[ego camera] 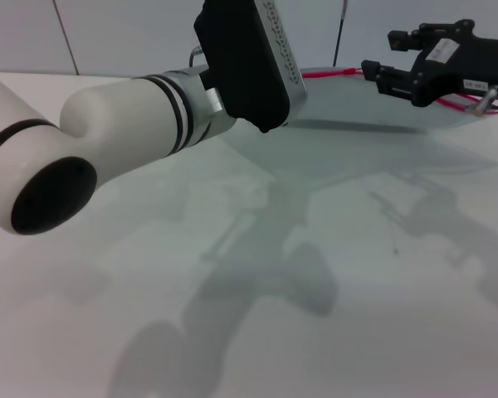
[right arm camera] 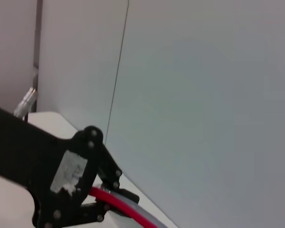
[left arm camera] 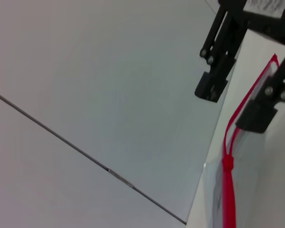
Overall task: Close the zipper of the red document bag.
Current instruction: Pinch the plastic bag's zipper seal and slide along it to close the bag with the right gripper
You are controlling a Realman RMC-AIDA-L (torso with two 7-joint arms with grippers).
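Observation:
The red document bag [ego camera: 373, 112] is held up above the table, with the zipper [ego camera: 332, 74] along its far edge by the wall. In the left wrist view the zipper [left arm camera: 230, 194] carries a red slider [left arm camera: 227, 164], and beyond the slider the two red edges part. My right gripper [ego camera: 378, 52] hovers open over that parted stretch, its fingers [left arm camera: 210, 90] spread on either side. In the right wrist view my left gripper [right arm camera: 111, 202] has its tips closed together on the zipper [right arm camera: 123, 210]. In the head view the left arm's black wrist [ego camera: 245, 58] hides its own fingers.
The white table [ego camera: 340, 290] stretches toward me, crossed by the arms' shadows. A pale wall [ego camera: 124, 33] with thin dark seams stands right behind the bag. My white left forearm [ego camera: 108, 124] fills the near left of the head view.

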